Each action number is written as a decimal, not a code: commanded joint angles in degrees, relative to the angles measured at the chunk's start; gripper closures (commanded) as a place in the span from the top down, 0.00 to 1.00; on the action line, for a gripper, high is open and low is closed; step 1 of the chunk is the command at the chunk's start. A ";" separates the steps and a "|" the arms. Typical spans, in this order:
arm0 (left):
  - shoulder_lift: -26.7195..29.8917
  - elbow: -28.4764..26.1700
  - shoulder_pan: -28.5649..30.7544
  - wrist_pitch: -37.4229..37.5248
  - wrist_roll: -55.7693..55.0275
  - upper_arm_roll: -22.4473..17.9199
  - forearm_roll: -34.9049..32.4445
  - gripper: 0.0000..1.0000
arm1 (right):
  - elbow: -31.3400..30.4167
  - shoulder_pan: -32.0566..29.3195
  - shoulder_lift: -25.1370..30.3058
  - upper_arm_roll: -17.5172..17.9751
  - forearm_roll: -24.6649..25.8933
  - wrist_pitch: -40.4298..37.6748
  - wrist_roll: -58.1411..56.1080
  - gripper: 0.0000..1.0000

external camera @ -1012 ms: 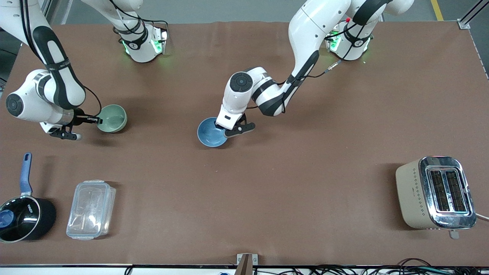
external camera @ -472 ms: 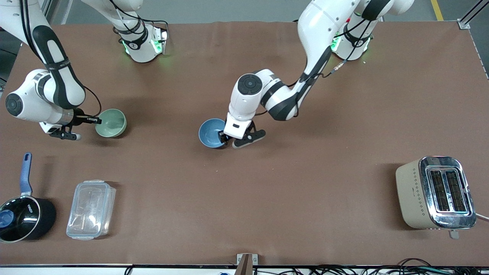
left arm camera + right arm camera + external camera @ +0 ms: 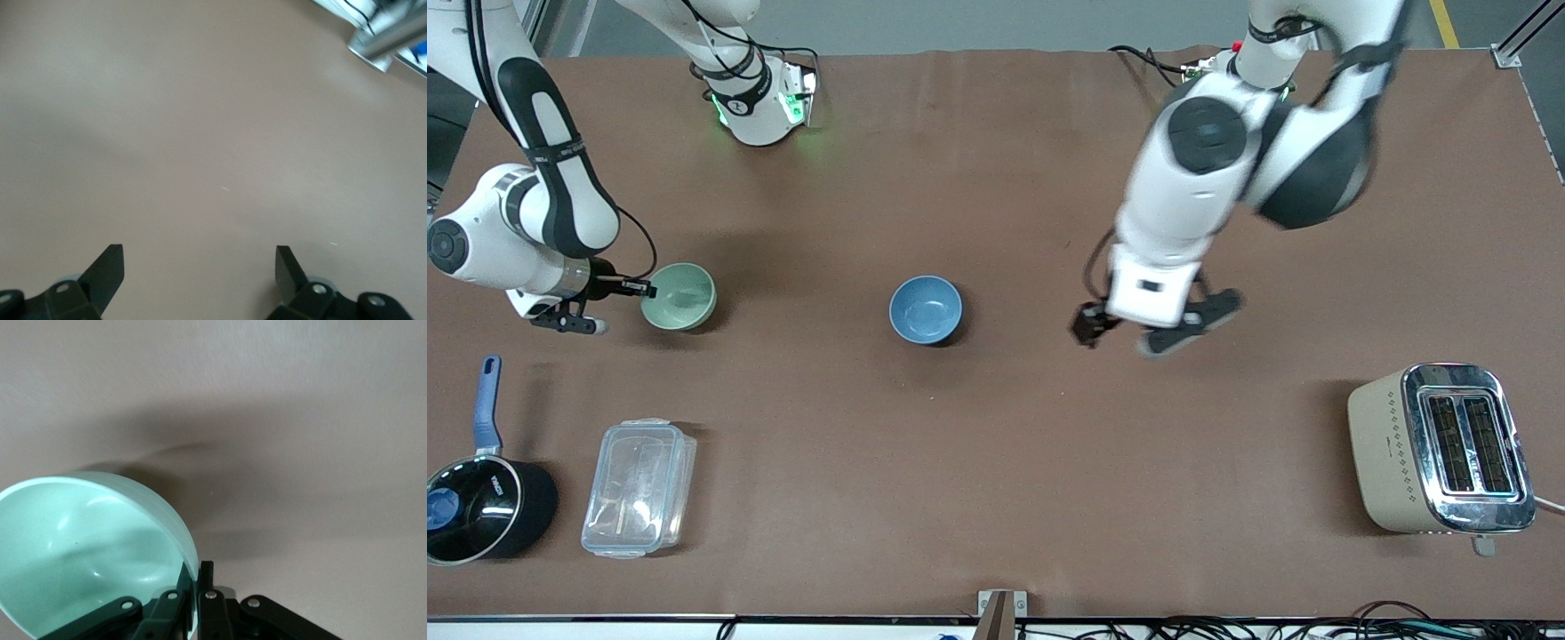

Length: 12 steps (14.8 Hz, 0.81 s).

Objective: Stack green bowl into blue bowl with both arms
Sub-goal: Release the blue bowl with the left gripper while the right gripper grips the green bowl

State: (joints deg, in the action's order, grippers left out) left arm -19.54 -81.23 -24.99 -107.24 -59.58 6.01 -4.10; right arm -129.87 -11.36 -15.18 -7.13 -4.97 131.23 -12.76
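The green bowl (image 3: 679,297) is tilted and held by its rim in my right gripper (image 3: 639,288), near the right arm's end of the table. In the right wrist view the fingers (image 3: 205,577) pinch the rim of the green bowl (image 3: 87,547), which is lifted off the table. The blue bowl (image 3: 926,308) stands alone upright on the table's middle. My left gripper (image 3: 1138,333) is open and empty, in the air over bare table toward the left arm's end from the blue bowl. The left wrist view shows its spread fingertips (image 3: 110,263) over brown table.
A black pot with a blue handle (image 3: 476,498) and a clear plastic container (image 3: 639,487) sit near the front camera at the right arm's end. A beige toaster (image 3: 1440,449) sits near the front camera at the left arm's end.
My left gripper let go of the blue bowl and rose away toward the left arm's end. The blue bowl stays on the table. My right gripper shifted slightly with the green bowl.
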 commanded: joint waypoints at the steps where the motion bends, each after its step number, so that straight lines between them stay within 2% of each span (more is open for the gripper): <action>1: 7.39 -2.27 4.75 5.71 7.33 0.66 -1.09 1.00 | 2.76 2.30 2.43 0.18 -0.74 -5.25 1.50 0.00; 5: 13.55 -2.44 11.87 14.07 23.58 0.84 -1.00 1.00 | 9.53 8.09 2.87 0.53 -1.18 -16.07 11.93 0.00; 7: 15.92 -2.79 16.62 16.09 33.25 2.07 -0.65 1.00 | 12.34 12.22 2.78 0.45 -3.98 -19.06 16.87 0.00; 10: 17.59 -2.97 19.09 19.87 43.37 1.46 -0.12 1.00 | 14.37 16.80 2.52 0.45 -7.58 -19.34 21.10 0.00; 12: 19.26 -4.37 19.01 20.84 47.51 -0.99 0.05 1.00 | 14.56 19.35 2.43 0.45 -12.67 -18.82 21.63 0.00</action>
State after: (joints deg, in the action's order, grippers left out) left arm -3.16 -82.96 -6.04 -87.22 -16.04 6.32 -4.11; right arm -115.78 6.20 -12.92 -6.26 -13.62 112.79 7.86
